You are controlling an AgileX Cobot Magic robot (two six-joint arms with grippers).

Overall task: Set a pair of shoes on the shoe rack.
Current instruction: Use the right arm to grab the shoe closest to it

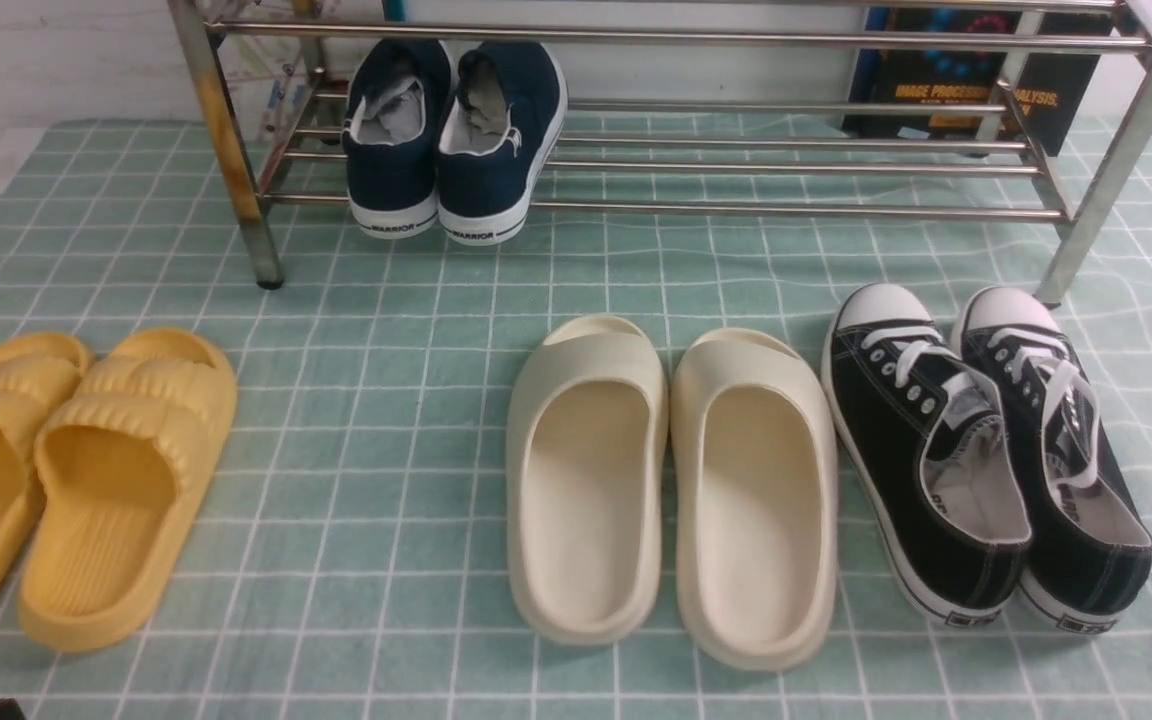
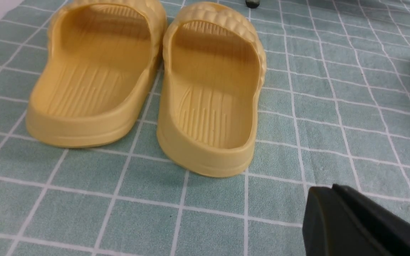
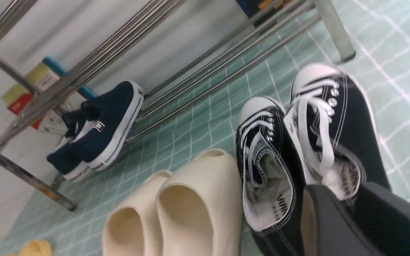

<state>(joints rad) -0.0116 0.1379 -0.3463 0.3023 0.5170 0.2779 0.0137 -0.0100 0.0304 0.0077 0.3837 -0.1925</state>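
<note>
The pair of shoes (image 1: pixel 986 450), two black low-top sneakers with white laces and toe caps, stands side by side on the mat at the right, toes toward the shoe rack (image 1: pixel 736 210). No gripper shows in the front view. In the right wrist view my right gripper (image 3: pixel 343 192) hovers short of the sneakers' (image 3: pixel 262 149) heels. Its jaws are a little apart, with nothing between them. In the left wrist view my left gripper (image 2: pixel 329 190) is shut and empty, over bare mat near the yellow slippers (image 2: pixel 212 92).
Navy WARRIOR sneakers (image 1: pixel 451 140) sit at the left of the rack's lower shelf. Cream slides (image 1: pixel 676 480) stand just left of the black sneakers, and yellow slippers (image 1: pixel 66 470) lie at the far left. A dark book (image 1: pixel 966 80) leans behind the rack. A green checked mat (image 1: pixel 386 330) covers the floor.
</note>
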